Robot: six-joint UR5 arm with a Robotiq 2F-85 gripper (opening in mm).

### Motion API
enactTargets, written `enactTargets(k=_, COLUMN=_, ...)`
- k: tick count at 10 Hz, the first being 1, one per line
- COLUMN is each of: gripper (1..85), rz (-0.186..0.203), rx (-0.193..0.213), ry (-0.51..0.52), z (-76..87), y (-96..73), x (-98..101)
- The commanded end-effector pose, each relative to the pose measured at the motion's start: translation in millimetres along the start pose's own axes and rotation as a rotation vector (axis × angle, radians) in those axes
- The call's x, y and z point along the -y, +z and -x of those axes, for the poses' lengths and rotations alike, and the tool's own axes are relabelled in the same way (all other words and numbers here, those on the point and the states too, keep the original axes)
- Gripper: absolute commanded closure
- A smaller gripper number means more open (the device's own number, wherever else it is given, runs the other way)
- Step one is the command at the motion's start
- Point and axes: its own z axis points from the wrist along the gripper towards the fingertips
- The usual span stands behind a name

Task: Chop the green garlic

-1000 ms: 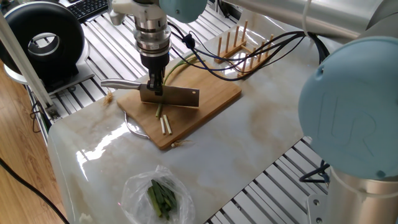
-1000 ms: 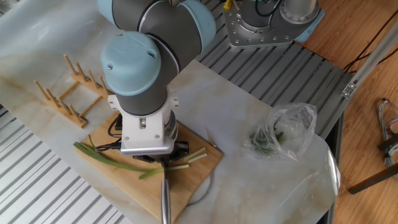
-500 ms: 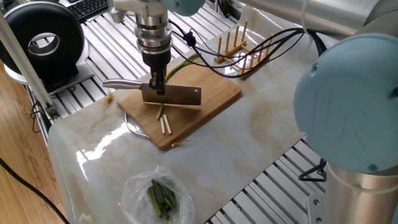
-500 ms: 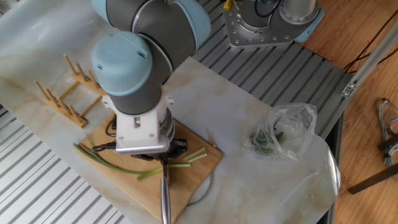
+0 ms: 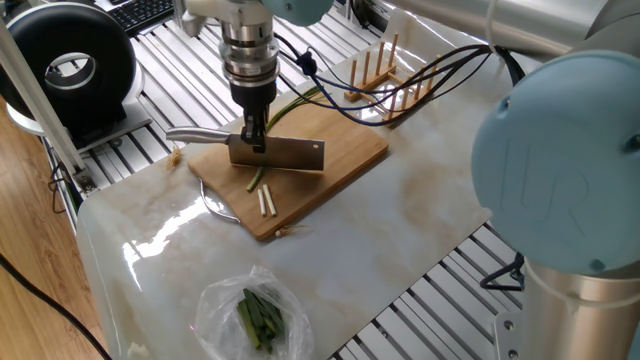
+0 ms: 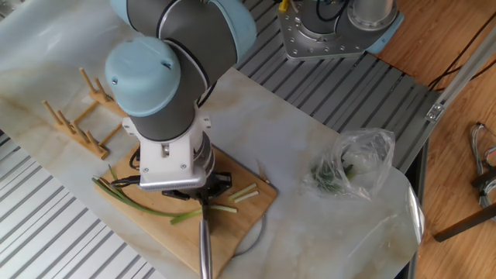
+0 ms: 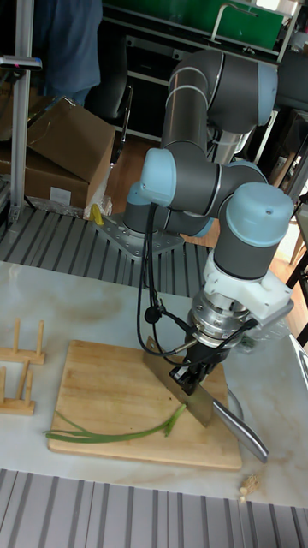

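Steel-bladed knife (image 5: 280, 153), clamped at its spine between the closed fingers of the gripper (image 5: 256, 140), now stands at the same height as a second ago, clear of the green garlic (image 7: 111, 433). We read this as a pause between cuts. Two cut sticks (image 5: 266, 201) lie beside the blade on the wooden chopping board (image 5: 345, 158); the uncut stalk stretches across it. Beneath, we see a marble-patterned table (image 5: 420, 215), a peg rack (image 6: 81, 116) and a plastic bag of leaves (image 6: 353, 164).
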Motion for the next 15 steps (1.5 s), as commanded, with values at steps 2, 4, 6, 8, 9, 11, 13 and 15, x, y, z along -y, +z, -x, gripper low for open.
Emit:
enactTargets(k=2, gripper=84.3, rz=0.041, rx=-0.006, ry=0.006, z=-7.4, y=-19.8, x=-5.5)
enactTargets(k=4, gripper=84.3, rz=0.046, rx=0.0, ry=0.024, z=-4.8, y=-22.4, x=-11.0)
enactTargets(k=6, gripper=84.3, rz=0.044, rx=-0.012, ry=0.041, z=-9.1, y=-34.9, x=-19.1)
enactTargets(k=8, gripper=84.3, rz=0.041, rx=-0.019, ry=0.046, z=-14.2, y=-43.9, x=-20.4)
enactTargets(k=9, gripper=84.3, rz=0.024, rx=-0.017, ry=0.063, z=-14.7, y=-42.7, x=-14.4)
enactTargets(k=11, gripper=84.3, rz=0.011, rx=-0.014, ry=0.079, z=-14.9, y=-33.6, x=-4.6)
enactTargets(k=13, gripper=84.3, rz=0.019, rx=-0.017, ry=0.094, z=-13.8, y=-25.7, x=-4.5)
enactTargets(k=15, gripper=84.3, rz=0.018, rx=-0.026, ry=0.113, z=-13.5, y=-18.5, x=-5.9)
